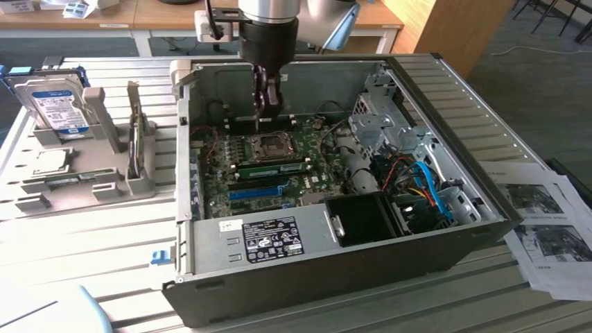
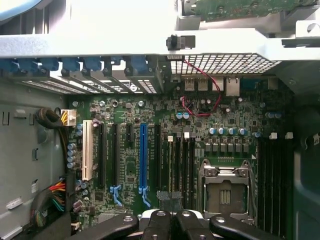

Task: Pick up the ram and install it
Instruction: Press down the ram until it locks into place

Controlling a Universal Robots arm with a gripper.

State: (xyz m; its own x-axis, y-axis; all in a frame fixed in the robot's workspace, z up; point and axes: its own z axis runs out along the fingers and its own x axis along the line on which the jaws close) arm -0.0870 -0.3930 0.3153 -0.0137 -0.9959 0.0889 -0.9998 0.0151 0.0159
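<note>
Jaws closed, nothing held: my black gripper (image 1: 267,97) hangs inside the open grey computer case (image 1: 481,208), above the green motherboard (image 1: 277,163), where a long green ram stick (image 1: 269,167) sits slotted.

The computer case (image 1: 434,90) is matt grey sheet metal, bare and dull inside, with a perforated metal grille (image 2: 225,64) at its rear. The motherboard (image 2: 165,120) is dark green with a glossy blue plastic slot (image 2: 143,160). Printed paper sheets (image 1: 545,222) lie matt white.
</note>
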